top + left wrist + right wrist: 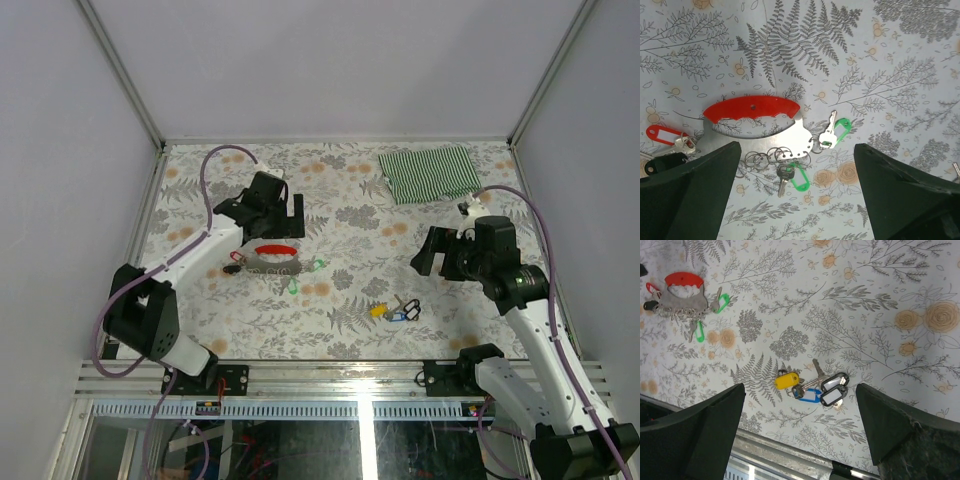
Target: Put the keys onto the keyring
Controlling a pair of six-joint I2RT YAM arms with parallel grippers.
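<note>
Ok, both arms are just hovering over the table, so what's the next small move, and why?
Probably lower the right gripper onto the keys right below it. Its jaws stand open and empty, those keys lie in a loose bunch well apart from the keyring, and the left gripper hovers open over the keyring.

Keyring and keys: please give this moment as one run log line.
left gripper: jaws open, empty | right gripper: jaws open, empty | keyring: untouched, green keys beside it | yellow, blue keys: bunched apart

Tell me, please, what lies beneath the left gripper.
Visible: the red curved keyring with silver rings, two green-tagged keys. A red-tagged key lies clear of the left gripper's finger.
</note>
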